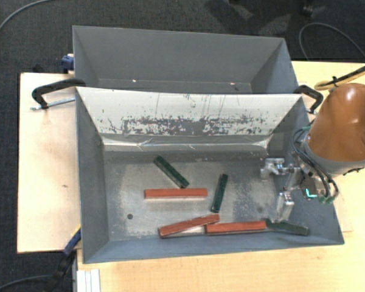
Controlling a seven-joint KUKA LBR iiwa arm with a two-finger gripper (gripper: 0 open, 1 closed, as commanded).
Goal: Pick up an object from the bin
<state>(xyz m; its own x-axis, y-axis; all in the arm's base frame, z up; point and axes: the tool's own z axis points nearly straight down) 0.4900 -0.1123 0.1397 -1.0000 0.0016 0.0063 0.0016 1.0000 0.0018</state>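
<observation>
Gripper (285, 210) hangs low at the right end of the bin (91, 181) — spread or pressed together, I cannot tell. Just in front of it a dark green stick (290, 228) lies along the front wall — its long axis left-right, beside a red-brown stick (236, 227).

The claw (285, 210) hangs below the wrist (344, 126), seemingly pointing down.
</observation>
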